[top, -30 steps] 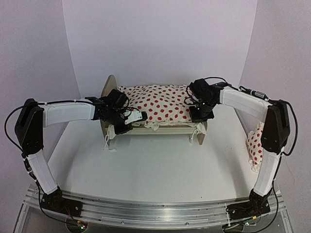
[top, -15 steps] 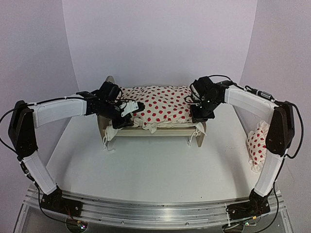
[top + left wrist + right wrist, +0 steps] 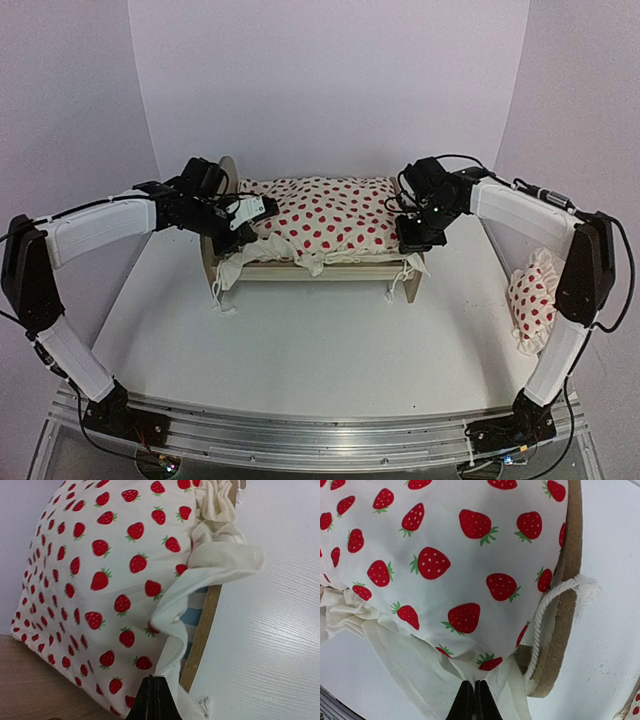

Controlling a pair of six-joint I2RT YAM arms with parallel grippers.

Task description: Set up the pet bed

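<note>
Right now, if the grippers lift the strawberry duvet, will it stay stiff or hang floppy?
Probably floppy: the duvet creases and drapes over the bed frame. Likely light, as the left gripper and right gripper pinch only thin edges.

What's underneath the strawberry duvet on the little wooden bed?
A sliver of blue-and-white striped mattress shows below the duvet at its edge, beside the wooden side rail. The rest of the mattress is covered, so nothing more can be seen.

white-sleeved arms (image 3: 100,225), black joints (image 3: 25,275), thin black cables (image 3: 445,158), slim black fingers (image 3: 148,705).
</note>
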